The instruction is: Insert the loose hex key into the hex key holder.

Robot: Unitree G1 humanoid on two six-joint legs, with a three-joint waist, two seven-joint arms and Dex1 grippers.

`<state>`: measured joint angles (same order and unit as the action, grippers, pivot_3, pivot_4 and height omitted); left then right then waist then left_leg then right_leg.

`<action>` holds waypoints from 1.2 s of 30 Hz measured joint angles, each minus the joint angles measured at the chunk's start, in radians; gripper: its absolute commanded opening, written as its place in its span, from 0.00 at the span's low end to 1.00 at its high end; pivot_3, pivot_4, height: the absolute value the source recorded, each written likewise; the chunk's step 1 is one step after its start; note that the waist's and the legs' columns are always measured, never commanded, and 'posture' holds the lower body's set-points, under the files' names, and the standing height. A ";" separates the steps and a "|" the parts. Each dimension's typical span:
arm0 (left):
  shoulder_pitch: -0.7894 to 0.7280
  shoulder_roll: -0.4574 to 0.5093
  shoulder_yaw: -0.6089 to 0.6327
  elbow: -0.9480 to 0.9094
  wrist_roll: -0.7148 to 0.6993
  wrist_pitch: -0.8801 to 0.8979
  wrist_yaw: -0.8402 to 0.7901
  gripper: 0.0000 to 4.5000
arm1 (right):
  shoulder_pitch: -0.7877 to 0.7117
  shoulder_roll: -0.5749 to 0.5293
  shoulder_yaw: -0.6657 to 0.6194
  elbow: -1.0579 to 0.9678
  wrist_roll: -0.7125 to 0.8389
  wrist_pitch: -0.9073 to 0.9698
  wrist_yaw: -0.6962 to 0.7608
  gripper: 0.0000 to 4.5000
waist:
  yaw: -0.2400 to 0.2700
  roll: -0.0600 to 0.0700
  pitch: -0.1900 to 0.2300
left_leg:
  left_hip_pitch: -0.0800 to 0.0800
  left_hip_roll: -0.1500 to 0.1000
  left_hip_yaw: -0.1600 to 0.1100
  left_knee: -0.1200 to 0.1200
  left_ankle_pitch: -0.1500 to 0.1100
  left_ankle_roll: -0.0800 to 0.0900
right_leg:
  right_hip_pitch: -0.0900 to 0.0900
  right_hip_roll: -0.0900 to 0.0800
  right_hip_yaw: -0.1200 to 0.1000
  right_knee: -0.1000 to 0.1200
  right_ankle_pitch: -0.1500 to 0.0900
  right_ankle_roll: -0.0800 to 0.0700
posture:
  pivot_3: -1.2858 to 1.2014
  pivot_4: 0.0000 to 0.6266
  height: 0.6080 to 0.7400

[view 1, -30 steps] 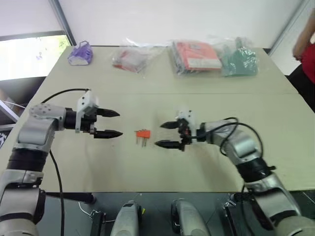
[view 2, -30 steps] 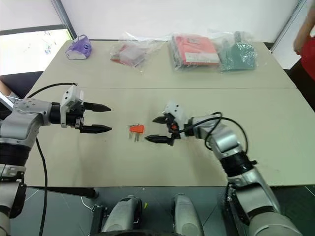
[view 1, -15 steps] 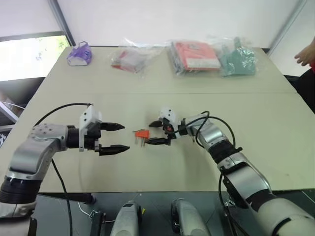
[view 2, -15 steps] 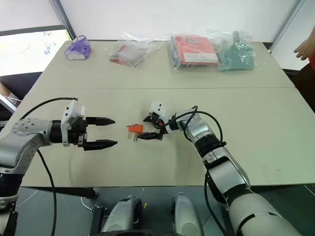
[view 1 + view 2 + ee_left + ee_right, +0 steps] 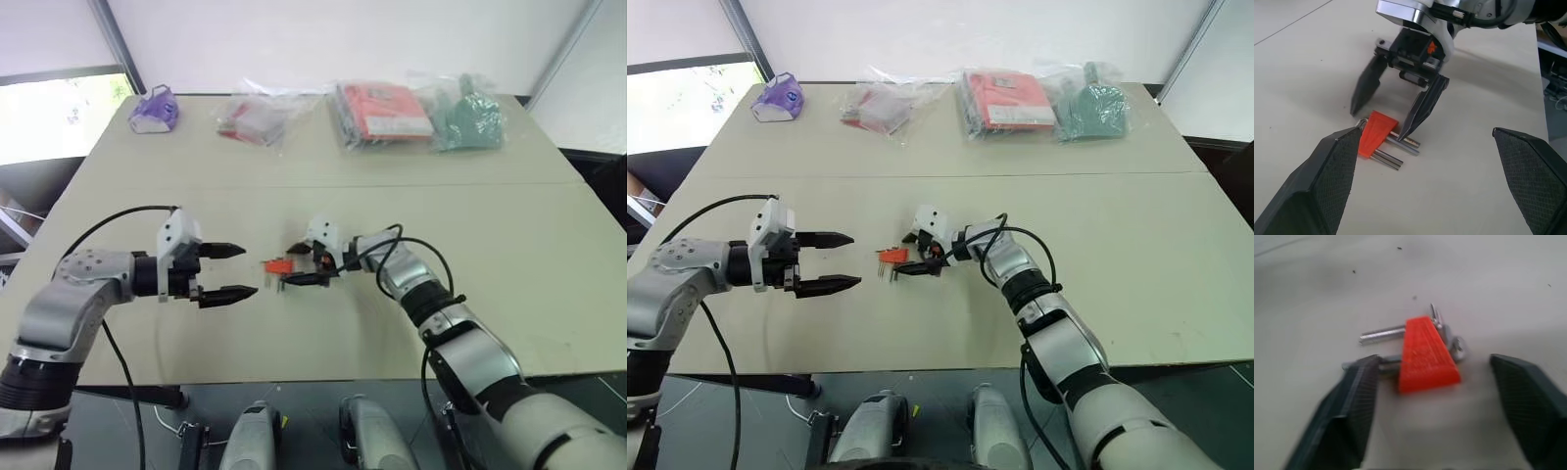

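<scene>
Orange hex key holder point(image 5: 1426, 354) on table, between spread fingers of right hand point(image 5: 1447, 401).

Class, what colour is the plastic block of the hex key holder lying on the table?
Orange-red. The hex key holder shows best in the right wrist view, with silver keys sticking out.

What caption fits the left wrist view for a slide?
Right pincer straddling the orange hex key holder on the table, fingers open around it.
</scene>
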<state>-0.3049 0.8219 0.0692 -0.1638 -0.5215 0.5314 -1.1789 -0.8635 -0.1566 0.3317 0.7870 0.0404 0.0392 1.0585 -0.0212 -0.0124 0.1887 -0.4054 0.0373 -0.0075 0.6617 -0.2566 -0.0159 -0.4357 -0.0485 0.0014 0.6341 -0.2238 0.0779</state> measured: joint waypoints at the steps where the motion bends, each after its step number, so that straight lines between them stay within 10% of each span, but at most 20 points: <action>1: 0.000 0.000 -0.001 0.005 0.002 -0.002 -0.002 1.00 | 0.002 0.001 0.001 -0.003 -0.008 -0.012 -0.010 0.36 | 0.000 0.000 0.000 | 0.000 0.000 0.000 0.000 0.000 0.000 | 0.000 0.000 0.000 0.000 0.000 0.000 | 0.52 0.24 1.00; 5: -0.009 0.001 -0.006 0.036 0.013 -0.021 -0.013 1.00 | 0.013 0.003 0.018 -0.036 -0.037 -0.052 -0.011 0.01 | 0.001 0.000 0.000 | 0.001 0.000 0.000 0.000 0.000 0.000 | 0.001 0.000 0.000 0.000 0.000 0.000 | 0.52 0.24 1.00; 12: -0.024 0.000 -0.011 0.067 0.023 -0.046 -0.020 1.00 | 0.036 -0.013 0.012 -0.084 -0.045 -0.024 -0.014 0.01 | 0.004 0.000 0.000 | 0.003 0.000 0.000 0.000 0.000 0.000 | 0.003 0.000 0.000 0.000 -0.001 -0.005 | 0.52 0.24 1.00; 19: -0.038 -0.010 -0.025 0.107 0.038 -0.069 -0.035 1.00 | 0.040 -0.032 -0.085 -0.158 0.036 0.139 -0.012 0.66 | 0.004 0.000 0.000 | 0.002 0.000 0.000 0.000 0.000 0.000 | 0.002 0.000 0.000 0.000 -0.001 -0.003 | 0.52 0.24 1.00; 36: -0.050 -0.010 -0.046 0.122 0.043 -0.076 -0.056 1.00 | -0.004 -0.053 -0.064 0.004 -0.030 0.022 0.021 0.66 | 0.001 0.000 0.000 | 0.001 0.001 0.001 0.000 0.000 0.000 | 0.001 0.001 0.000 0.000 0.001 -0.001 | 0.52 0.24 1.00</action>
<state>-0.3550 0.8121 0.0234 -0.0422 -0.4781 0.4558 -1.2345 -0.8676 -0.2097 0.2673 0.7910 0.0109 0.0609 1.0797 -0.0203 -0.0120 0.1886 -0.4046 0.0381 -0.0069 0.6613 -0.2564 -0.0162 -0.4350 -0.0477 0.0016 0.6338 -0.2232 0.0769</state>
